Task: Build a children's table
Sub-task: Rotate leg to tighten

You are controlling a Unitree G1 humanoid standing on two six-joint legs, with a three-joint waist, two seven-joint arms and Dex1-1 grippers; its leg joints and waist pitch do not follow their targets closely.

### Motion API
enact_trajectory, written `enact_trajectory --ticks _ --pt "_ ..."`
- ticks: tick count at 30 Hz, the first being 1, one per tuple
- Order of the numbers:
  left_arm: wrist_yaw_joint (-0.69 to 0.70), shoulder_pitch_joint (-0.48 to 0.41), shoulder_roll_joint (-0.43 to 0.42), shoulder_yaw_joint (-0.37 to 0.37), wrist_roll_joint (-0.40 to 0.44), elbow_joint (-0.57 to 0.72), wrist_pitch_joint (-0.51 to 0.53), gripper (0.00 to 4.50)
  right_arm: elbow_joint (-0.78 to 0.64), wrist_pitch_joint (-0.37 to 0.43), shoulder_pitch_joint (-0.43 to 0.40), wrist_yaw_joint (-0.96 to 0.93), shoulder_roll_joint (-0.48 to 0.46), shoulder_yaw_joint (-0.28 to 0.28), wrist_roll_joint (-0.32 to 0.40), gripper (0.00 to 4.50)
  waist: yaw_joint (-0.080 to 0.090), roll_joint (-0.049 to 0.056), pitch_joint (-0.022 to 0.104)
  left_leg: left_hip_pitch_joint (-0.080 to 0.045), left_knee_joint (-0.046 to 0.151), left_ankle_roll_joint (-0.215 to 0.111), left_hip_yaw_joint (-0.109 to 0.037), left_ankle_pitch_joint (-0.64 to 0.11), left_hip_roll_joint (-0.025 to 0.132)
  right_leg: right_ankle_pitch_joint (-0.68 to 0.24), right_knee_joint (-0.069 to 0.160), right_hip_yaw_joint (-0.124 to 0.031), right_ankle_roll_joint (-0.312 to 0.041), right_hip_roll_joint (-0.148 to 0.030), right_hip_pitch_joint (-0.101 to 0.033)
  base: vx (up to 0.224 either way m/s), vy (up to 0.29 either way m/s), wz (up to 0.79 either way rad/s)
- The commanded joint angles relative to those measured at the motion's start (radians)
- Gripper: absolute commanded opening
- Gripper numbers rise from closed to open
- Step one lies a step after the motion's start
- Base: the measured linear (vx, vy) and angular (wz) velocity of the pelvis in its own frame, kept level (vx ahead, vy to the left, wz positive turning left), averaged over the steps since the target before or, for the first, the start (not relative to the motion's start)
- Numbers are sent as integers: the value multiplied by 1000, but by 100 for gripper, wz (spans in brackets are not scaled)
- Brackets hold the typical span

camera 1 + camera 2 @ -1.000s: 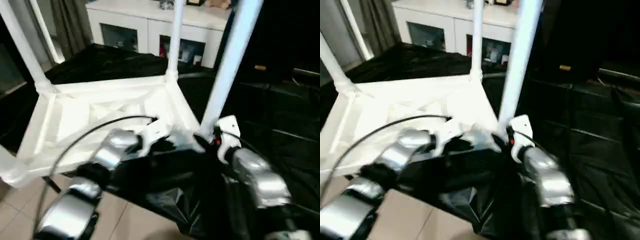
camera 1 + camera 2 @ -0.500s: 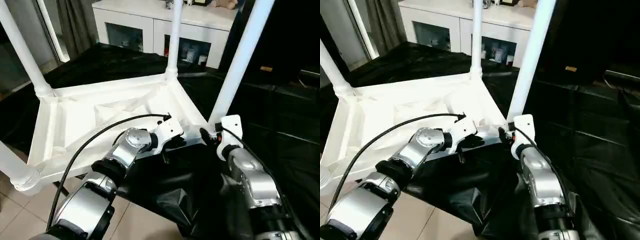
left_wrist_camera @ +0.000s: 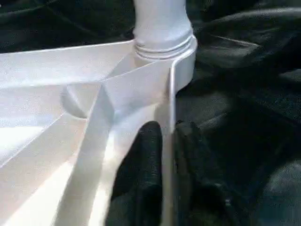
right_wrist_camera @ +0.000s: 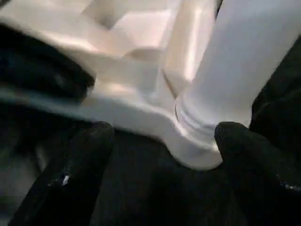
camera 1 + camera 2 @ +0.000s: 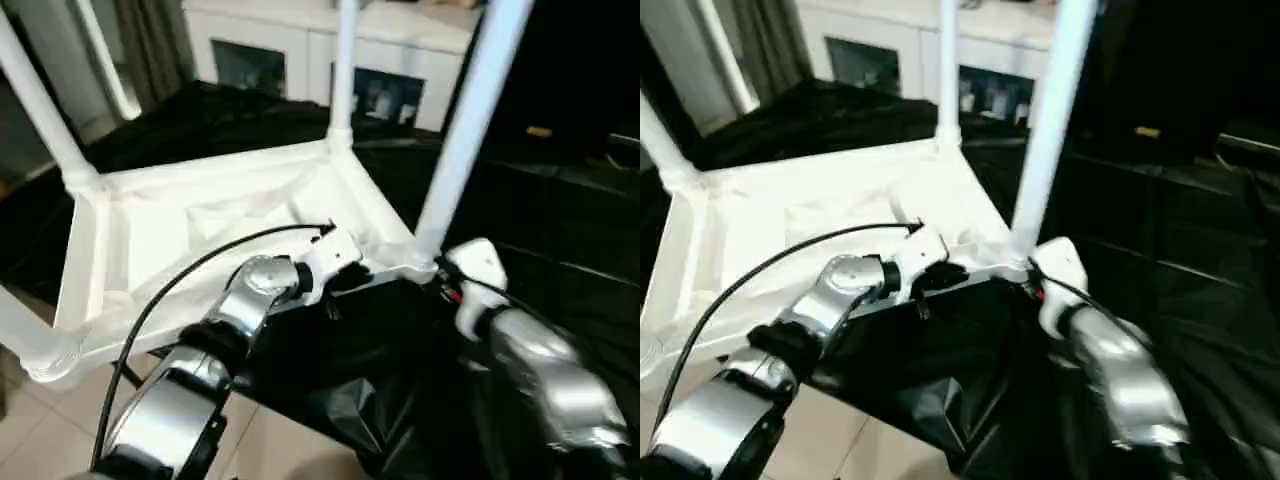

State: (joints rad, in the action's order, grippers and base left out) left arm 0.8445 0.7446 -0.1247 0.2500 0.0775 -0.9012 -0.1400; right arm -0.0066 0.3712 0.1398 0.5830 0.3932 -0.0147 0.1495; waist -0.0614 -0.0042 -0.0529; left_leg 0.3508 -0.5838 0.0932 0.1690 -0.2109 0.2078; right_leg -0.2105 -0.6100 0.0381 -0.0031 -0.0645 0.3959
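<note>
Table top (image 5: 190, 240): lies underside up; you see four legs (image 5: 465, 130) socketed, near leg at 3 o'clock.
Left gripper (image 3: 164, 155): pinching the top's rim.
Right gripper (image 4: 162, 155): spread wide around the near corner.
Left: probably flipping it upright.

A home room: white cabinet (image 5: 300, 60) with glass doors, curtains (image 5: 150, 45), tiled floor (image 5: 40, 440).

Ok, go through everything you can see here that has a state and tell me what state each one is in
Table top: upside down on the black sheet, ribbed underside up.
Table legs: four standing in the corner sockets, pointing up.
Left gripper: fingers closed over the table top's side rim near a corner.
Right gripper: open, fingers apart on either side of the near corner socket, gripping nothing.
Cabinet: glass doors shut.
</note>
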Motion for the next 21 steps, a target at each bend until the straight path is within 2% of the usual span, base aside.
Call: enact_trajectory --ticks 1,2,3,4,5,6,8,9,10,11,12,13,14,15,18,20,21 --pt "28 -16 -26 -27 -24 65 27 79 -42 13 -13 61 31 18 30 380 -3 -21 74 10 48 -119 -1 46 16 198 38 -43 -254 -62 -70 0 0 0" --pt "49 -31 -45 -39 -42 107 48 95 -47 16 -15 88 47 21 41 380 -3 -22 75 13 44 -129 -2 74 14 251 32 -42 -262 -60 -73 0 0 0" --pt "52 -33 -47 -41 -44 112 51 104 -48 17 -16 91 50 21 42 380 0 -24 72 17 43 -149 0 87 12 294 30 -39 -272 -59 -71 0 0 0" --pt "82 -54 -71 -50 -65 167 84 104 -56 22 -17 118 64 21 56 380 1 -21 70 12 43 -159 3 62 13 267 35 -38 -282 -61 -65 0 0 0" --pt "135 -87 -106 -52 -92 247 135 110 -63 30 -15 136 68 18 71 380 2 -24 70 11 44 -160 3 47 16 245 35 -39 -287 -64 -66 0 0 0" --pt "179 -114 -135 -49 -114 313 182 114 -69 44 -12 144 66 13 86 380 2 -27 66 13 47 -158 3 23 21 184 37 -39 -290 -68 -66 0 0 0" --pt "255 -168 -192 -35 -146 431 262 139 -72 59 1 146 51 -4 102 380 5 -25 63 6 51 -142 5 1 26 113 39 -40 -289 -67 -58 0 0 0" --pt "295 -200 -226 -23 -162 499 306 146 -66 61 12 143 36 -19 102 380 8 -25 59 -1 52 -124 10 -23 27 48 44 -40 -280 -63 -50 0 0 0" --pt "320 -221 -248 -15 -173 543 333 146 -61 61 19 141 26 -30 101 380 8 -25 59 -1 52 -124 10 -23 27 48 44 -40 -280 -63 -50 0 0 0" --pt "347 -250 -280 -2 -184 603 376 148 -43 53 38 131 1 -47 93 380 9 -24 56 -1 57 -102 8 -27 29 18 41 -40 -276 -64 -47 0 0 0" --pt "359 -266 -296 5 -189 634 399 171 -33 48 48 126 -12 -55 88 380 11 -22 54 -1 58 -98 9 -34 27 2 45 -41 -271 -62 -45 0 0 0" --pt "370 -293 -319 13 -201 693 445 171 -7 42 73 108 -48 -63 85 380 10 -30 56 -6 58 -82 11 -46 29 -10 42 -41 -271 -64 -44 0 0 0" --pt "370 -319 -335 19 -207 746 481 182 34 23 106 74 -90 -73 69 380 11 -29 51 -4 62 -65 10 -58 27 -38 43 -42 -268 -63 -41 0 0 0" --pt "352 -341 -345 21 -202 793 513 188 86 -2 144 30 -137 -79 49 380 13 -30 48 -6 64 -45 12 -71 26 -65 49 -42 -261 -61 -37 0 0 0" --pt "334 -359 -360 24 -191 843 554 215 135 -18 179 3 -179 -82 45 380 6 -30 50 -13 62 -26 15 -67 24 -47 45 -44 -252 -58 -36 0 0 0" --pt "325 -373 -375 26 -182 879 585 227 175 -33 206 -18 -210 -85 42 380 2 -33 50 -7 63 -22 13 -44 21 -16 41 -44 -239 -56 -43 0 0 0" --pt "312 -384 -389 27 -167 902 608 239 209 -45 230 -41 -237 -85 37 380 7 -37 52 -1 64 -12 10 -42 19 -14 37 -43 -234 -58 -46 0 0 0"
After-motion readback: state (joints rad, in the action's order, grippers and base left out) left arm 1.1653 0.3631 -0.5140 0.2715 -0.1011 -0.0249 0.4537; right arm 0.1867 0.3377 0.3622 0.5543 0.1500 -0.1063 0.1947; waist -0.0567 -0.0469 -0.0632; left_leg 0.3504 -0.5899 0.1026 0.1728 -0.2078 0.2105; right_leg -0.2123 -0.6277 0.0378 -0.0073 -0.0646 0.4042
